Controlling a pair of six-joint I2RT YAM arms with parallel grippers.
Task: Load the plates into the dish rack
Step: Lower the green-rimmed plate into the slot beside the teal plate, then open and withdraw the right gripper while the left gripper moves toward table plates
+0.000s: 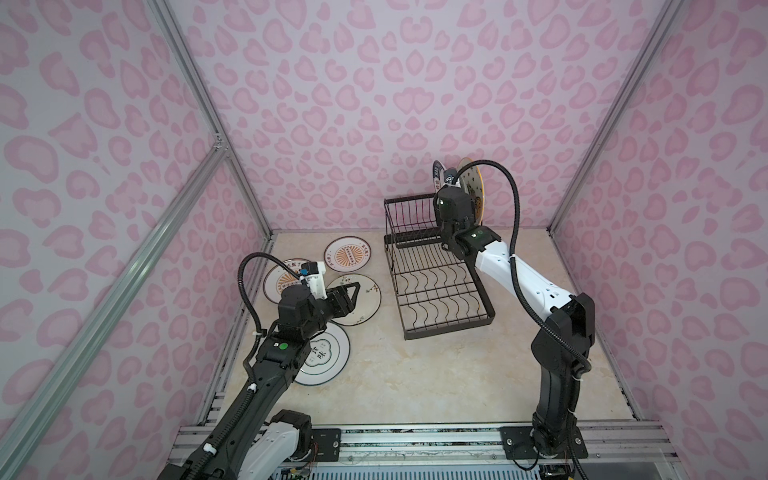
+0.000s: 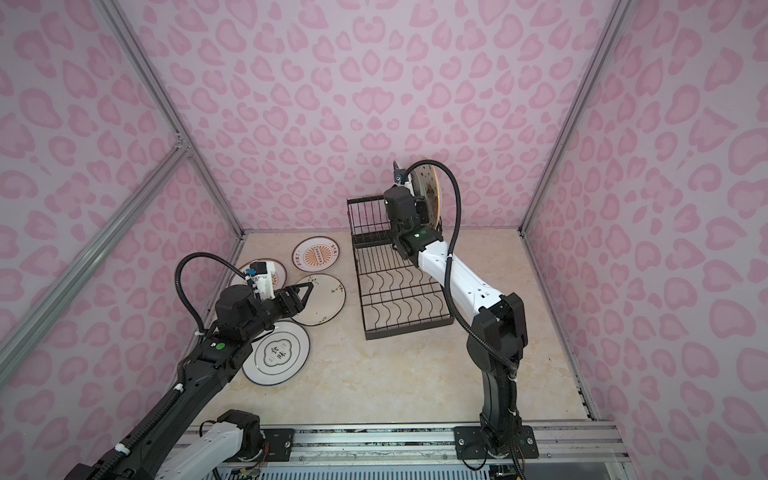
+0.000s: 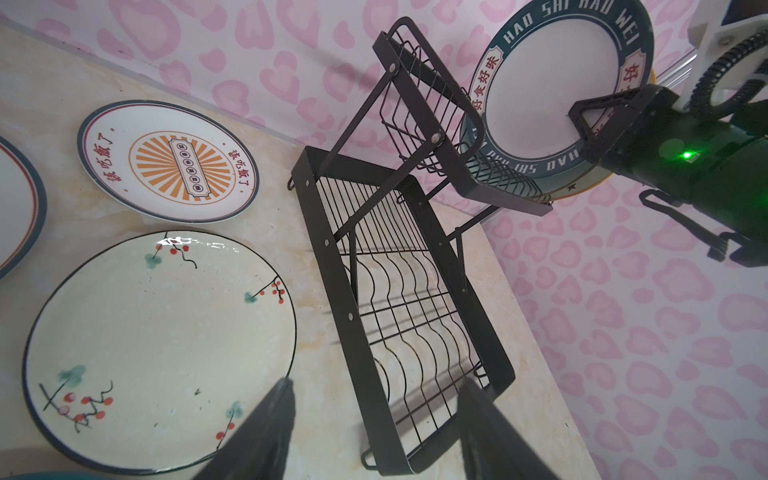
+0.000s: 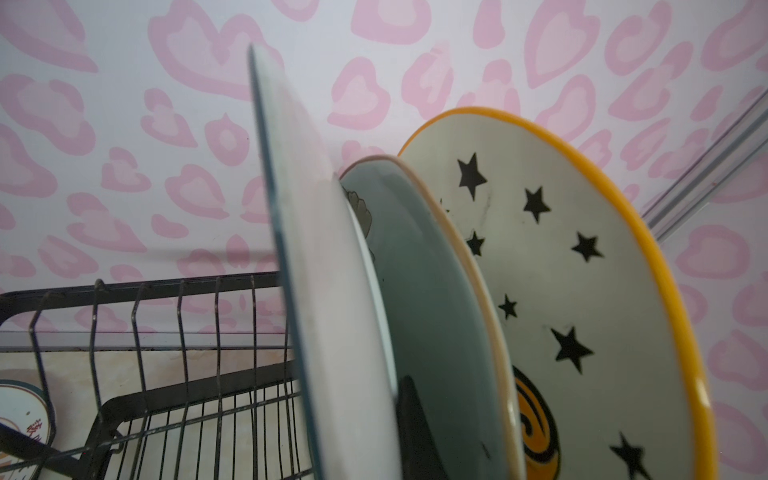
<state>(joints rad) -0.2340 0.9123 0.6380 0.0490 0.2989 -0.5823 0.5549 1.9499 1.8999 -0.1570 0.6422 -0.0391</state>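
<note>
Enclosure: pink-spotted walls (image 1: 374, 83); beige marbled surface (image 1: 415, 374).

Rack (image 1: 449, 326): black wire, stands right of centre on the surface in both top views. Raised basket (image 1: 409, 216) at its 12 o'clock end, flat tray toward 6 o'clock. The tray holds no plates.

Basket, right-hand slots: three plates on edge, side by side. Lettered plate (image 3: 552, 83), then teal plate (image 4: 432, 291), then star plate (image 4: 582, 291) with a yellow rim, outermost toward 3 o'clock.

Right gripper (image 3: 586, 120): clamped on the lettered plate's rim, one finger on its face, the other behind it against the teal plate's side.

Plates flat on the surface, all at the rack's 9 o'clock side: sunburst plate (image 1: 348, 255) toward 10 o'clock; branch plate (image 1: 365, 303) at 9 o'clock, nearest the rack; second sunburst plate (image 1: 282, 278) beyond it, partly hidden by the left arm; emblem plate (image 1: 328, 353) toward 8 o'clock, also partly covered.

Left gripper (image 1: 353, 293): fingers apart, holding nothing, over the branch plate's 9 o'clock edge. It does not touch the plate.
</note>
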